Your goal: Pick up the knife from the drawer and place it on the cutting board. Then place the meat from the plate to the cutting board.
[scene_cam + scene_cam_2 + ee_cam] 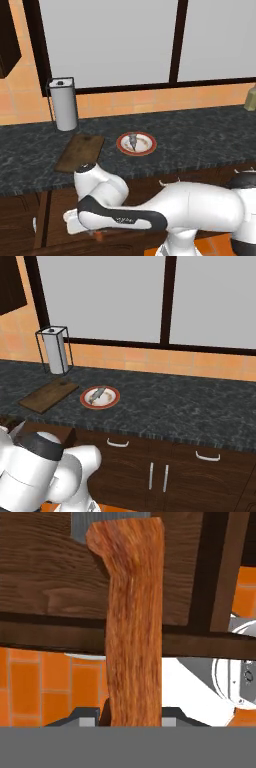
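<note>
My gripper (132, 714) is shut on the knife (134, 627). Its orange wooden handle rises close in the hand view, with a bit of grey blade (85, 527) at the top. Behind it lies the dark-brown wood of the drawer (45, 577). In the left base view the gripper (92, 231) hangs low below the counter edge, a bit of orange showing under it. On the counter the cutting board (80, 152) (49, 397) lies bare. Right of it stands the red-rimmed plate (120, 145) (114, 401) with the grey meat (132, 140) (98, 393) on it.
A paper towel holder (63, 102) (54, 351) stands behind the board on the dark granite counter (200, 135). Cabinet fronts with white handles (157, 476) run below the counter. The robot's white arm bends across the front of the cabinets.
</note>
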Robot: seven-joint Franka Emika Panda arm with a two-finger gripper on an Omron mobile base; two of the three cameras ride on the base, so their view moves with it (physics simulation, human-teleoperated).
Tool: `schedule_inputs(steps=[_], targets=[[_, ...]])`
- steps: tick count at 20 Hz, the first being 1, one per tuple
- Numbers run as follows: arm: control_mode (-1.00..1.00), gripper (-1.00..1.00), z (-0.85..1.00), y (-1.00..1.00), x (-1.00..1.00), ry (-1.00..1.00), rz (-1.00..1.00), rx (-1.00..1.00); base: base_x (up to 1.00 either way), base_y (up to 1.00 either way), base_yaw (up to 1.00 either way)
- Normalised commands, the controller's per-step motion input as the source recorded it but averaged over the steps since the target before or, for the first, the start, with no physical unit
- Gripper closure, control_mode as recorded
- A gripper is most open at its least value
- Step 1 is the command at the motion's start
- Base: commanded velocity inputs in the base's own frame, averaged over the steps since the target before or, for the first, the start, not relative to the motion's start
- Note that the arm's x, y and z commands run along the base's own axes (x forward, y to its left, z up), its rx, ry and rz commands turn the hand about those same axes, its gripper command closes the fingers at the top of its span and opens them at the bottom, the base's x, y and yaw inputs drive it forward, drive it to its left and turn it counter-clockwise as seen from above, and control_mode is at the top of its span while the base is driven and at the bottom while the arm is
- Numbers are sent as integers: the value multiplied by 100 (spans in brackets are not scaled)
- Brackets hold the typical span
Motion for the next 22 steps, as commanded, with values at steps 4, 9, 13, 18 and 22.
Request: schedule_inputs(steps=[4,9,13,18,22], targets=[[-100,100,100,-20,38,0,-4,12,0,0,0],[-100,100,100,-22,96,0,-7,6,0,0,0],[-100,100,93,0,100,0,-17,2,0,0,0],[-100,100,39,62,100,13,-23,0,0,0,0],[-100,100,1,57,100,23,-20,-2,0,0,0]])
